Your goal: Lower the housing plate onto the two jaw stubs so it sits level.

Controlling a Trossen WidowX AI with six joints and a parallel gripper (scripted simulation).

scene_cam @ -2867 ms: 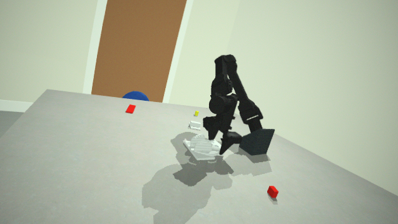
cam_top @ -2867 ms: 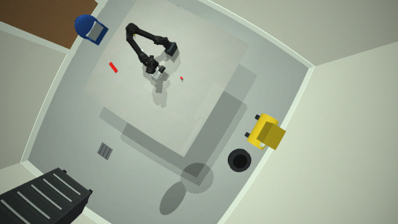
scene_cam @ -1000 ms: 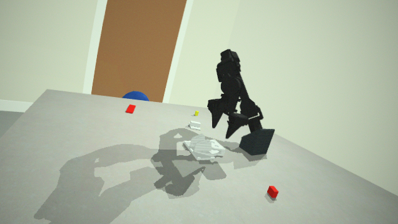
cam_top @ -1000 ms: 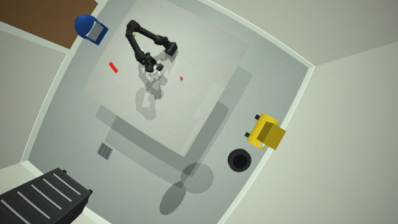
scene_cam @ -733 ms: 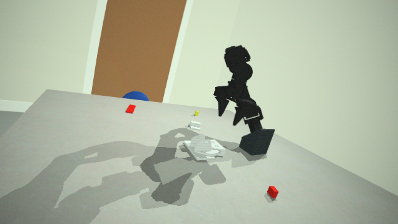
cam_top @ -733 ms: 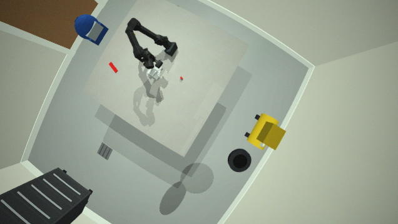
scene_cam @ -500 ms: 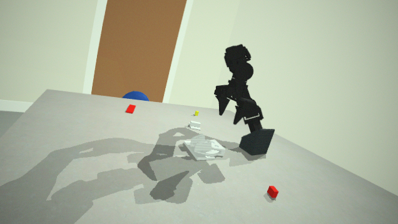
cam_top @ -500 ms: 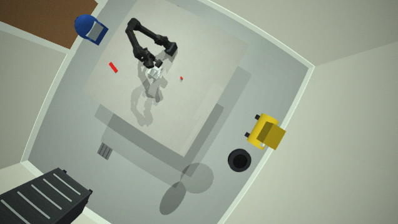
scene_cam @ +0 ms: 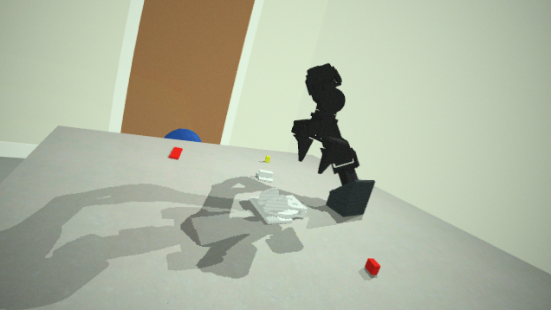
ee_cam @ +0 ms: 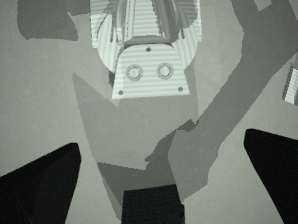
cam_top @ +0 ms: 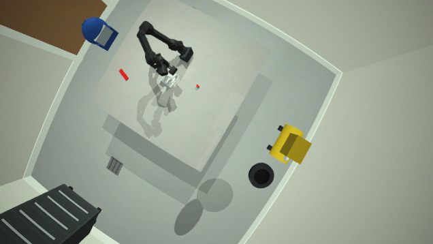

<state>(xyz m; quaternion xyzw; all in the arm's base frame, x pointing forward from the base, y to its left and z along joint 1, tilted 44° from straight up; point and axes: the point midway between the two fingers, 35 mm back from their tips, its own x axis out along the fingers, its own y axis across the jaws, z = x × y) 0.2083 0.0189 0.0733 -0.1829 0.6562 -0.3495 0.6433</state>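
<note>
The hand (cam_top: 168, 71) (scene_cam: 310, 167) (ee_cam: 165, 145) is wide open with nothing in it, held up off the white housing plate (cam_top: 169, 80) (scene_cam: 277, 209) (ee_cam: 150, 82) on the desk (cam_top: 190, 126) (scene_cam: 143, 268) (ee_cam: 45, 110), probably so it won't bump the plate, which seems to be on the jaws already, though I cannot tell if it is fully closed.

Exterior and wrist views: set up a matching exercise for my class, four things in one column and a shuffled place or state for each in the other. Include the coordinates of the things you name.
Things
1. fingers (cam_top: 173, 70) (scene_cam: 303, 149)
2. white assembly (cam_top: 168, 81) (scene_cam: 277, 205) (ee_cam: 150, 57)
3. small red block (cam_top: 197, 86) (scene_cam: 372, 267)
4. flat red piece (cam_top: 124, 74) (scene_cam: 175, 153)

Places and states
A. leftmost thing on the table, exterior view
B. bears two rings side by side, wrist view
C. apart, holding nothing
D. nearest the exterior camera

Pairs: 1-C, 2-B, 3-D, 4-A
</note>
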